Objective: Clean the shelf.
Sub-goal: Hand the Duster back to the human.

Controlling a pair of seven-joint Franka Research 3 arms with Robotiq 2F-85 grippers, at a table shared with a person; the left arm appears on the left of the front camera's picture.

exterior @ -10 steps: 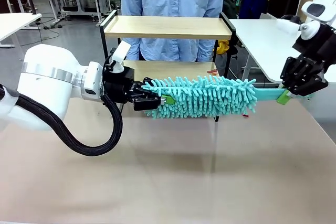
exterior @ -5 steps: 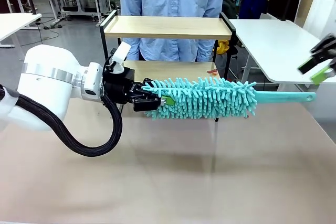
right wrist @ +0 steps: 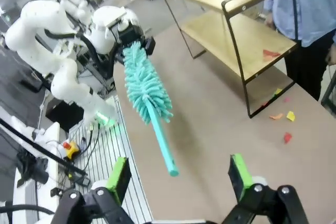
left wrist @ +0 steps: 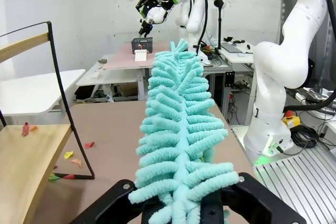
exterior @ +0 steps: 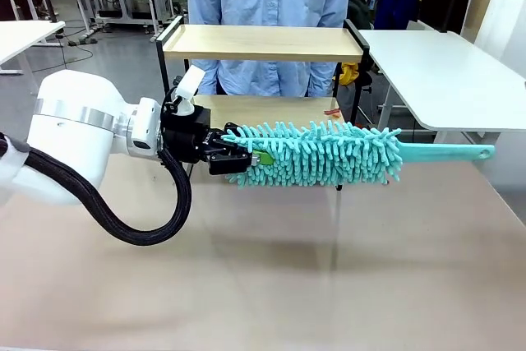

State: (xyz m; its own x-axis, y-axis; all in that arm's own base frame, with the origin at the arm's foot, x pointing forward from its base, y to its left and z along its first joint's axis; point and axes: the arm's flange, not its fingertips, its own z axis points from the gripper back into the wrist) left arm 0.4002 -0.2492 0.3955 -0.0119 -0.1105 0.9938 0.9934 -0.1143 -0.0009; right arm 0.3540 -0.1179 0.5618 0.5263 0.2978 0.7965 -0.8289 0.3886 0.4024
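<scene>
White tables (exterior: 436, 71) stand on a grey floor (exterior: 123, 63); a plain white wall (left wrist: 105, 9) behind

I see the duster (exterior: 316, 154) lying level before the shelf (exterior: 263, 43), its handle pointing to three o'clock. My left gripper (exterior: 238, 156) sits at its nine o'clock end. A person (exterior: 271, 6) stands behind the shelf, at twelve.

Setting: robotics laboratory, open-plan. Evidence: white robot arm (left wrist: 278, 72) bolted to a ribbed aluminium base plate (left wrist: 310, 182) with a red emergency-stop button (left wrist: 288, 115) and loose cabling nearby; rows of white work tables (exterior: 436, 71) on a grey floor; a further brown-topped bench (left wrist: 131, 56) carrying a small black basket (left wrist: 142, 44); plain white walls.
</scene>
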